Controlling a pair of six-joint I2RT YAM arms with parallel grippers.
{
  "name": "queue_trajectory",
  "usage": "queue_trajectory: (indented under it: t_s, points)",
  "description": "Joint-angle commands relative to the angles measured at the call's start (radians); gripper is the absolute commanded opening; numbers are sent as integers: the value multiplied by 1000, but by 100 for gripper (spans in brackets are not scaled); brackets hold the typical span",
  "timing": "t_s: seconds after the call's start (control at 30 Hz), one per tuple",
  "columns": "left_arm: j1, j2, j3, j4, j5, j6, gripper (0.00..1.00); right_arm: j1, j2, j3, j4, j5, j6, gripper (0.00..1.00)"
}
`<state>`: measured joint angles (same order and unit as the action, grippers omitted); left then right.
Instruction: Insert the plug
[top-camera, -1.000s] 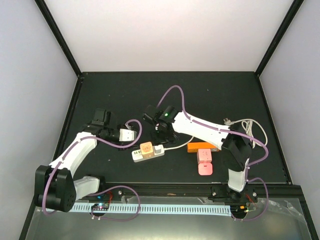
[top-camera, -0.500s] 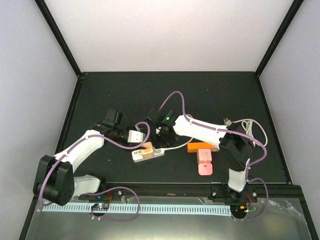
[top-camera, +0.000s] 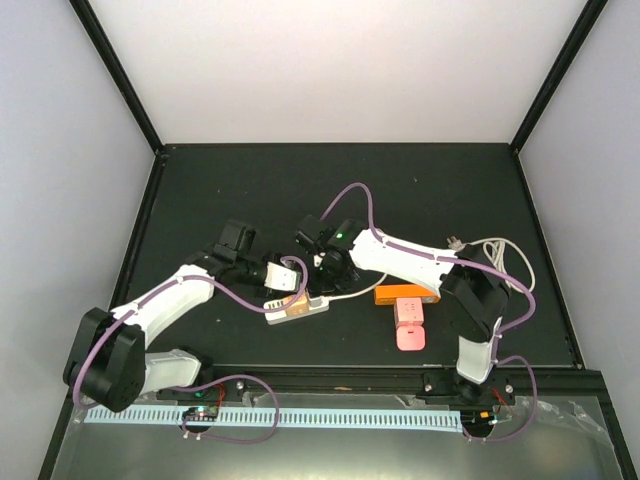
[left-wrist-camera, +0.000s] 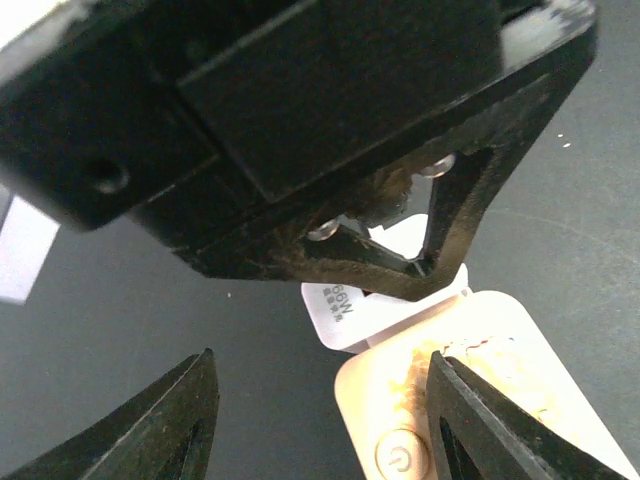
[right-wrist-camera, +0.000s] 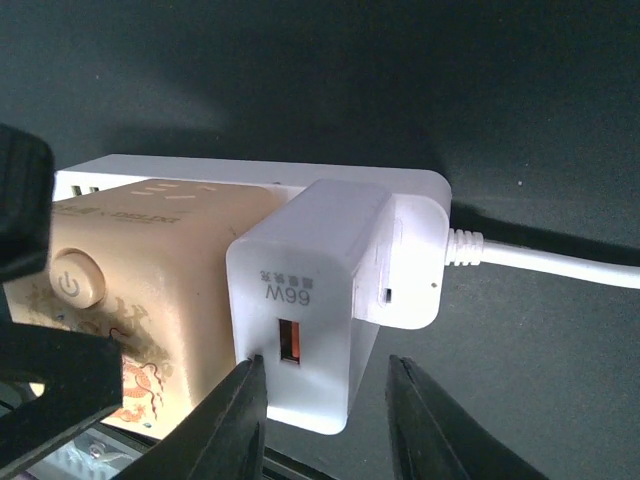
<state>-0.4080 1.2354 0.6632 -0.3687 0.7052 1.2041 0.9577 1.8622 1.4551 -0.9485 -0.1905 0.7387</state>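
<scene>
Jaws of both arms gather at one power strip (top-camera: 318, 303) on the table (top-camera: 420, 190).
The left gripper (left-wrist-camera: 320, 355) stands wide open and holds nothing, probably placed to steady the strip. A peach cube adapter (right-wrist-camera: 160, 260) takes the middle, so the white plug (right-wrist-camera: 310, 250) sits just beside it at the cord end, seemingly pushed in. The right gripper (right-wrist-camera: 325, 365) has fingers close on both sides of the plug; whether they pinch it, one cannot tell.

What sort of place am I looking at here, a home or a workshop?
Probably a robot test cell in a lab: a black table boxed in by plain white panels, with a power strip, white charger and pink adapter laid out as props.
</scene>
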Motion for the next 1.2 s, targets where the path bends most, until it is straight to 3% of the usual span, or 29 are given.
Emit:
queue_trajectory:
  t_s: [0.0, 0.27, 0.73, 0.8, 0.87, 0.97, 1.1, 1.17]
  points:
    - [-18, 39, -43, -40, -130, 40, 58, -20, -11, -49, 9, 26, 2, 34]
    - [-20, 39, -52, -90, -168, 60, 57, -24, -31, -96, 51, 8, 8, 39]
    - [-26, 1, -46, -118, -148, 55, 57, -25, -16, -220, 99, 17, 6, 34]
    - [-26, -9, -40, -118, -150, 44, 60, -25, -10, -224, 97, 20, 6, 34]
    - [-24, -20, -19, -138, -153, 10, 70, -25, -6, -223, 96, 18, 5, 36]
    - [-21, -49, 17, -144, -173, -64, 97, -26, -26, -192, 95, 25, -1, 46]
    - [14, -119, 56, -116, -178, -166, 99, -27, -86, -110, 92, 76, -22, 68]
    - [46, -146, 96, -128, -174, -216, 99, -27, -121, -79, 101, 107, -27, 85]
